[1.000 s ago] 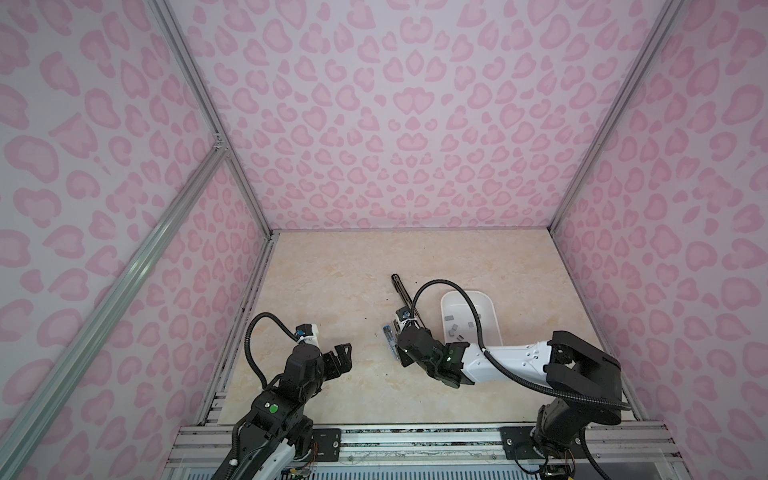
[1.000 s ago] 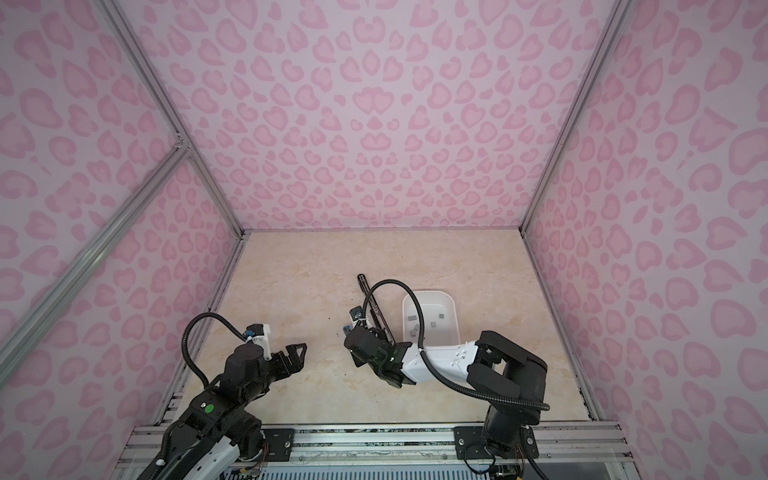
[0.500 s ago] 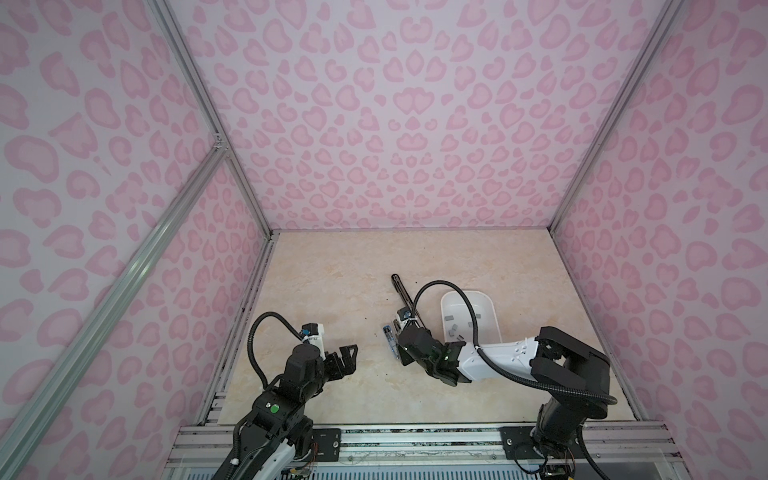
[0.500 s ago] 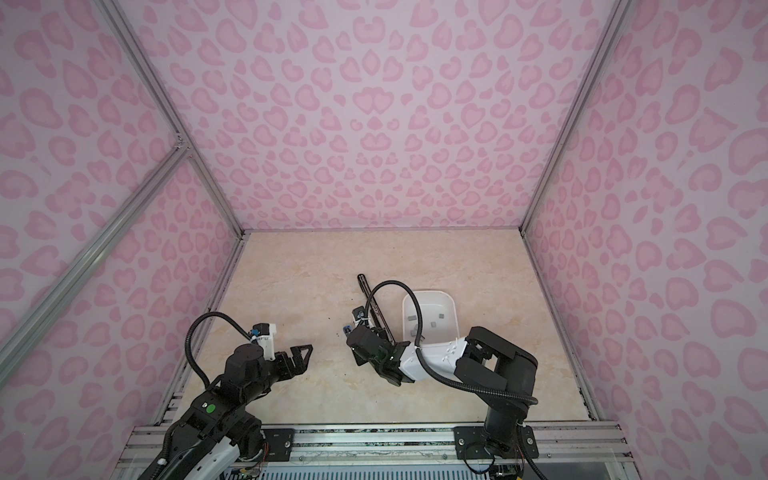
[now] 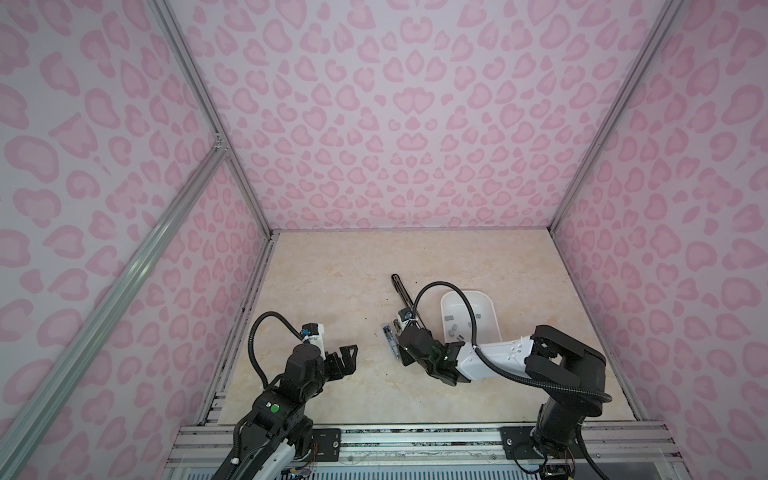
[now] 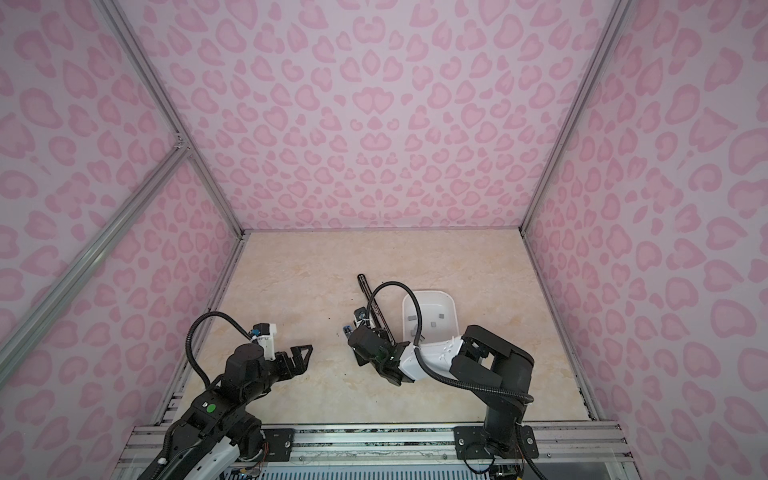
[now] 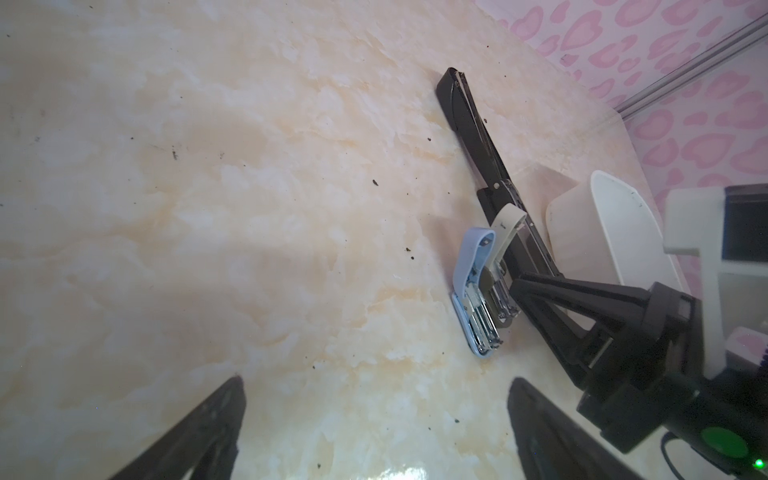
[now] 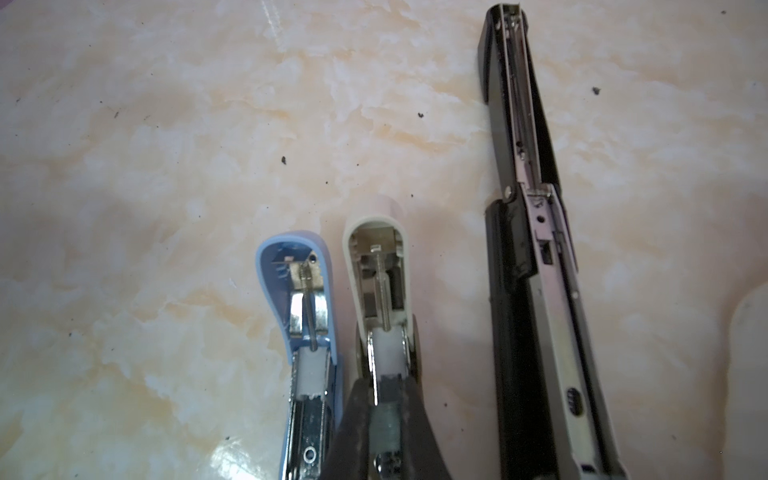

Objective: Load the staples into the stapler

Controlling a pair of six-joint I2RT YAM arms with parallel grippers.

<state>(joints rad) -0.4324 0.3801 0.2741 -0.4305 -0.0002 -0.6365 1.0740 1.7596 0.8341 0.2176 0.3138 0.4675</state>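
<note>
Three staplers lie opened side by side: a blue one [image 8: 307,332], a cream one [image 8: 376,266] and a long black one [image 8: 536,270]. My right gripper [image 8: 384,380] is down over the cream stapler's metal channel, shut on a small grey block of staples [image 8: 385,430]. In both top views the right wrist covers that spot; only the blue stapler [image 5: 389,336] and the black stapler [image 5: 401,291] show beside it. More staples [image 5: 451,332] lie in the white tray [image 5: 490,307]. My left gripper [image 5: 349,353] hovers open and empty, well left of the staplers.
The white tray [image 6: 451,307] sits just right of the black stapler [image 6: 370,295]. Pink patterned walls close the table on three sides, and a metal rail runs along the front. The right arm's cable loops above the tray. Dark specks dot the marble surface.
The right arm's elbow has shifted a little to the left while its gripper stays over the cream stapler. The left gripper has edged slightly right and stayed open.
</note>
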